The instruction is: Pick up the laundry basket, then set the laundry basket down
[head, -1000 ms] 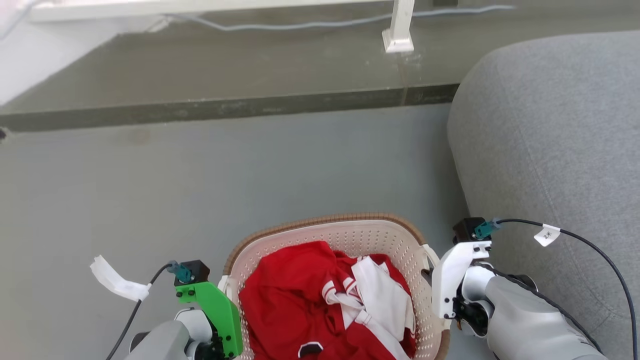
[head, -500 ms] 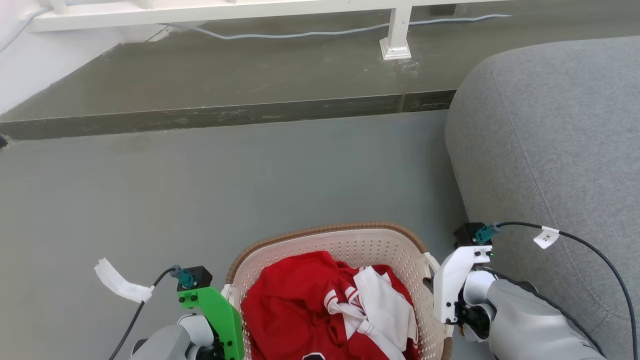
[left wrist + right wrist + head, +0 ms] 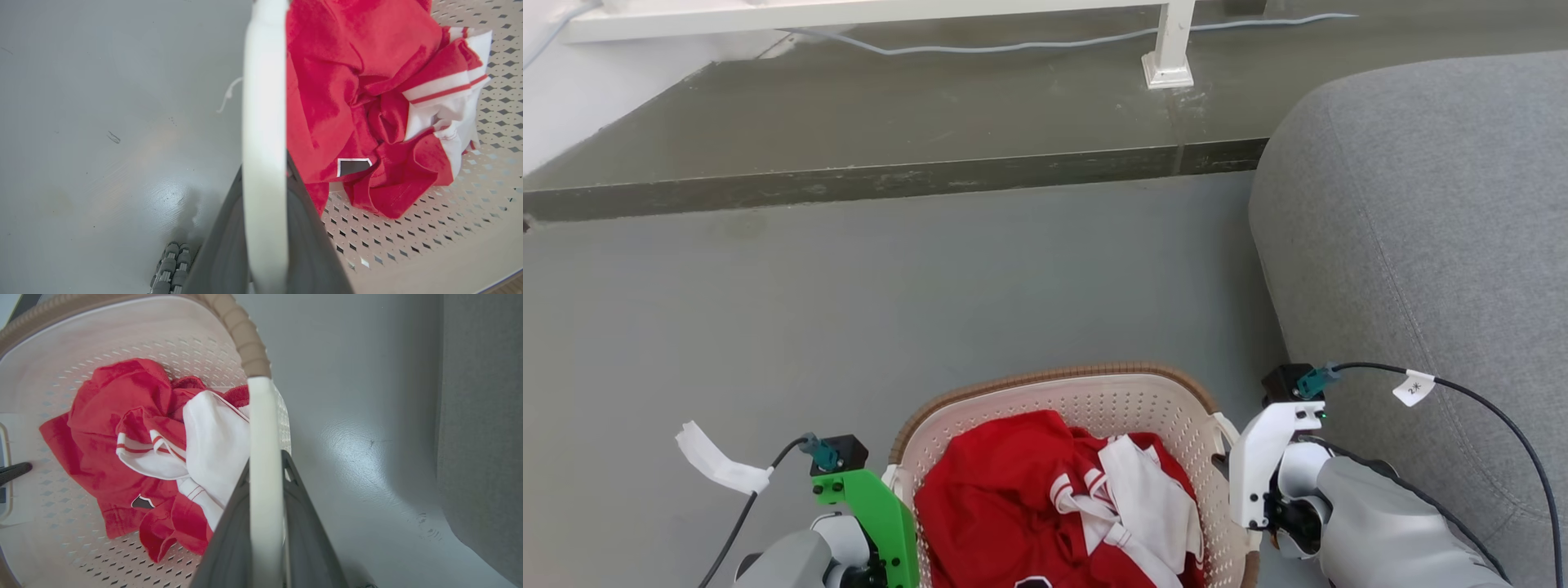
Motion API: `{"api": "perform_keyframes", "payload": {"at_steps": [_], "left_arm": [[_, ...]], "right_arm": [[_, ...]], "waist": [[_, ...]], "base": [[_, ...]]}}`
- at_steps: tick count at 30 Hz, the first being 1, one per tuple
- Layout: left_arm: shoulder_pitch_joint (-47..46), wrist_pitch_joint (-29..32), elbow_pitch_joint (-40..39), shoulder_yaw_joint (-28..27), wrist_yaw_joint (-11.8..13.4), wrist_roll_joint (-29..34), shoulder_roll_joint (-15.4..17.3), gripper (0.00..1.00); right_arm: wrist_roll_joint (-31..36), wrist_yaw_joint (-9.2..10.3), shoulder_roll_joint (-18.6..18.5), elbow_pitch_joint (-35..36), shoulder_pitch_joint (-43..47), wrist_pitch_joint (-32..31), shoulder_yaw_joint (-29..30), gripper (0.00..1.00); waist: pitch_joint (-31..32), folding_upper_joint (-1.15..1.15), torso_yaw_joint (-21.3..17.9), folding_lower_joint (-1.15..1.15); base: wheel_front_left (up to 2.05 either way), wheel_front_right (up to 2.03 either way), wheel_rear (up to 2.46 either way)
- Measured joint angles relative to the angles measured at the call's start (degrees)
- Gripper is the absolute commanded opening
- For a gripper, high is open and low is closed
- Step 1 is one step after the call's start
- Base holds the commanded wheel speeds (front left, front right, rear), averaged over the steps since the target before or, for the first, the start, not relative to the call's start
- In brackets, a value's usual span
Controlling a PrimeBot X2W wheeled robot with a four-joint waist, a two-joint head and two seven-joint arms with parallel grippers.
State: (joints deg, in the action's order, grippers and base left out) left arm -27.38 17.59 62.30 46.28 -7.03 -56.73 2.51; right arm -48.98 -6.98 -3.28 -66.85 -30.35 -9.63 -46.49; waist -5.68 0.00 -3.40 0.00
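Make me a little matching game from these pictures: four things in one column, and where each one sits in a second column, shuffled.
Things
1. cream-white perforated plastic laundry basket with brown woven-look rim
2. crumpled red and white fabric garment
3. grey fabric sofa
4. white square post foot

Places
A. on the raised dark step at the far end
B. directly in front of the robot, low in the head view
C. on the robot's right, beside the basket
D. lying inside the basket

Pairs: 1-B, 2-D, 3-C, 4-A

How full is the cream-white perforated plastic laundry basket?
Partly full: the laundry basket holds crumpled red and white clothes, with bare perforated wall above them.
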Motion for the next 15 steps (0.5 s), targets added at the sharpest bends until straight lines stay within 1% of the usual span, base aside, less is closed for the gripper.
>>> {"api": "perform_keyframes", "payload": {"at_steps": [15], "left_arm": [[-0.13,-0.01,-0.22,0.74,0.0,-1.2,0.22,0.0]], "right_arm": [[-0.8,0.0,-0.2,0.04,-0.23,0.01,-0.68,0.0]], "waist": [[-0.86,0.0,-0.28,0.0]], "base": [[0.0,0.0,0.0]]}}
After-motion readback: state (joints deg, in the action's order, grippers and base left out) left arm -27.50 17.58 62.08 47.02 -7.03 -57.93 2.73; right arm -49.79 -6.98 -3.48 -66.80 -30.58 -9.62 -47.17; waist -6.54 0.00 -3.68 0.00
